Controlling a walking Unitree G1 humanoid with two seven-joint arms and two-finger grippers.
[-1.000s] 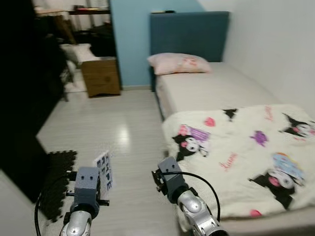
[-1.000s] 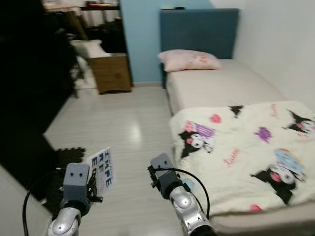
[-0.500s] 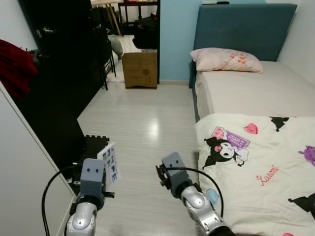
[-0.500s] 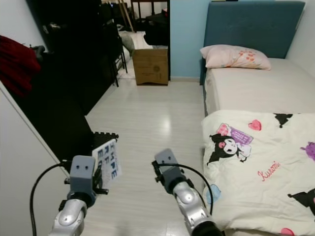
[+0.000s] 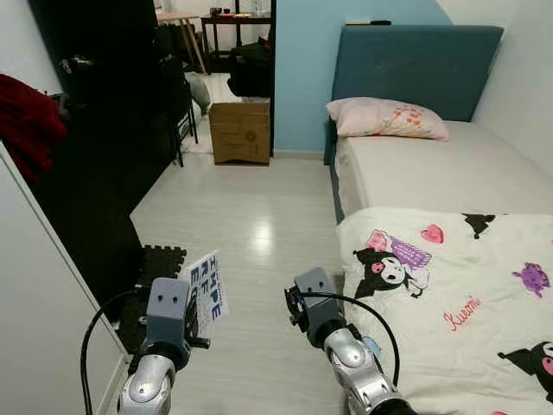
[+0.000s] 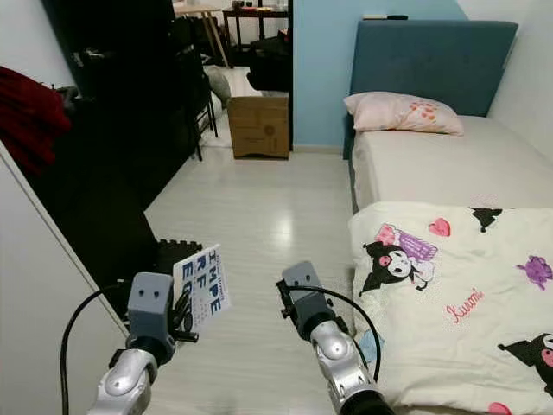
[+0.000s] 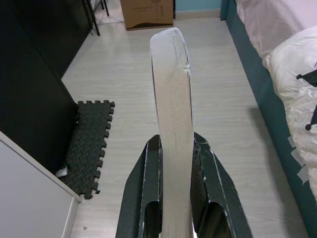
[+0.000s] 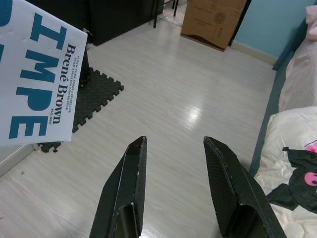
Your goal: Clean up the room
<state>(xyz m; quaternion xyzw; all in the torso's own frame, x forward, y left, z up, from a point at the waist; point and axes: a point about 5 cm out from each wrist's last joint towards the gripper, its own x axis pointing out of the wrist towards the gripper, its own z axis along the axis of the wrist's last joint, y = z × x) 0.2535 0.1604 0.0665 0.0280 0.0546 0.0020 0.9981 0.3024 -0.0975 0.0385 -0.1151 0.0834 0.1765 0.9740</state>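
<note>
My left gripper is shut on a white book with blue letters, held upright above the pale wood floor. Seen edge-on in the left wrist view, the book stands clamped between both black fingers. Its cover is also in the right wrist view. My right gripper hangs open over the floor beside the bed, with nothing between its fingers. Both arms are held low in front of me.
A bed with a blue headboard, a pink pillow and a cartoon-print blanket fills the right. A cardboard box stands by the far doorway. Dark furniture, a black foam mat and a red cloth lie left.
The camera has shifted slightly, so the bed sits a little more to the left. The book stays in my left gripper and the right gripper stays open.
</note>
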